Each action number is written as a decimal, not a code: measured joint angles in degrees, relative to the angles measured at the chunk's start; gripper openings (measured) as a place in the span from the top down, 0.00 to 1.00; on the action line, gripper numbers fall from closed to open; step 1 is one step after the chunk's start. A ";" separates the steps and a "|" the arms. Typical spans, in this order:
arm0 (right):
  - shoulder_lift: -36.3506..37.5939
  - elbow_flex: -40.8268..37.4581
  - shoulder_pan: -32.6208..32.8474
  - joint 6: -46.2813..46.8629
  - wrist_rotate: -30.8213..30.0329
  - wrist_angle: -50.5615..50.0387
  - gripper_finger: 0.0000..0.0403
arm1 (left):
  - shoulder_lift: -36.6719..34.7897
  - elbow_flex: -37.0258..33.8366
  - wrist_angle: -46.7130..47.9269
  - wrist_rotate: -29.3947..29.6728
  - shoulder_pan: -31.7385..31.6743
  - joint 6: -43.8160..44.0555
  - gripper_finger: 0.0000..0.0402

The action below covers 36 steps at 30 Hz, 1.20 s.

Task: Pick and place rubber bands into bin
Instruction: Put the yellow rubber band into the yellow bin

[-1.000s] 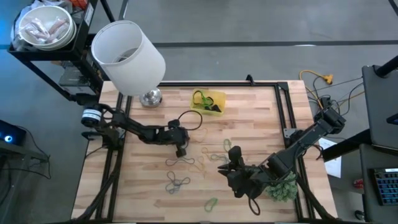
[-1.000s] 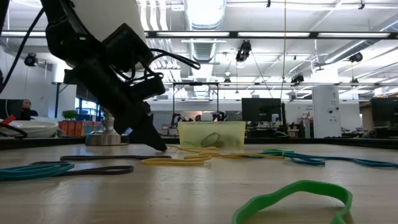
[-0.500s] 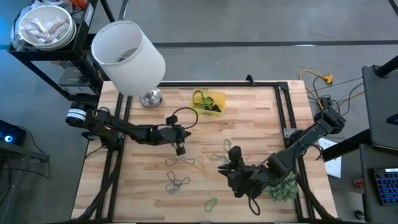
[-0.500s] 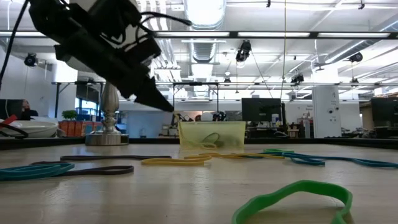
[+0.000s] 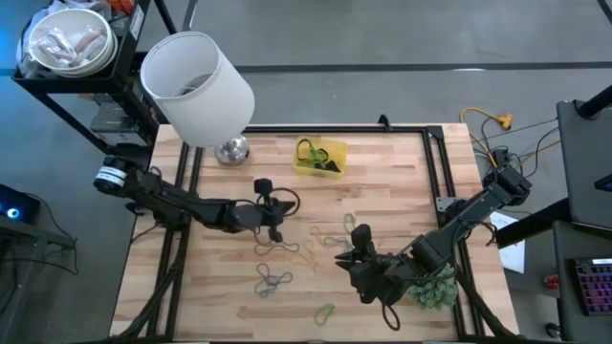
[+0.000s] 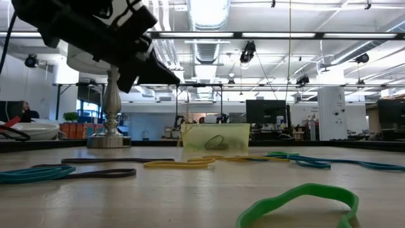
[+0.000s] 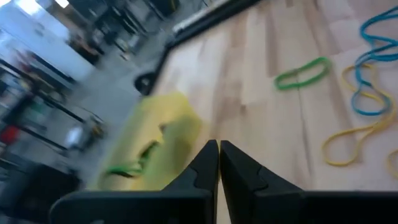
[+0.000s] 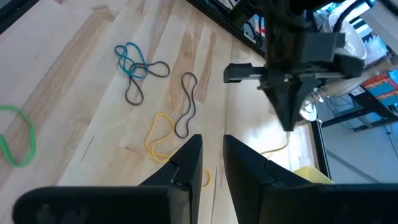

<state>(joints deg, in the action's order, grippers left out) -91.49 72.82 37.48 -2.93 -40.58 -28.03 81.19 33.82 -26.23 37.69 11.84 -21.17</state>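
The left gripper (image 5: 274, 227) hangs above mid-table with its fingers pressed together; whether a band is pinched there I can't tell. The right gripper (image 5: 356, 247) waits low near the front, jaws slightly parted, empty. The yellow bin (image 5: 320, 156) holds a few rubber bands; many rubber bands (image 5: 274, 279) are scattered across the table (image 5: 402, 182), so most work remains.

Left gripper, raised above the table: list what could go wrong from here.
1. The left gripper has its fingers shut, and the left wrist view shows no rubber band between them. The pick may have missed, so the trip to the bin could be empty.
2. The lamp base stands near the bin, so the left gripper might brush it on the way.
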 joint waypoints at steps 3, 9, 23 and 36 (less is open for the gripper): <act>0.01 -0.09 -0.01 0.72 0.00 -0.01 0.86 | -0.02 0.00 -3.10 0.78 -0.11 -4.69 1.00; -0.02 -0.14 0.02 0.85 -0.02 -0.04 0.85 | -0.15 1.65 -6.35 0.83 -1.01 -10.16 1.00; -0.02 -0.28 -0.01 0.97 -0.02 -0.02 0.86 | 0.11 11.89 -6.28 -3.16 -10.86 -16.78 1.00; -0.01 -0.32 -0.01 -0.29 -0.02 0.02 0.86 | 8.41 17.28 -6.20 -15.80 -26.18 -12.02 1.00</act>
<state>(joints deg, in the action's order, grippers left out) -91.50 72.49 37.47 -3.22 -40.60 -28.01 89.60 51.11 -32.44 21.89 -14.35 -33.19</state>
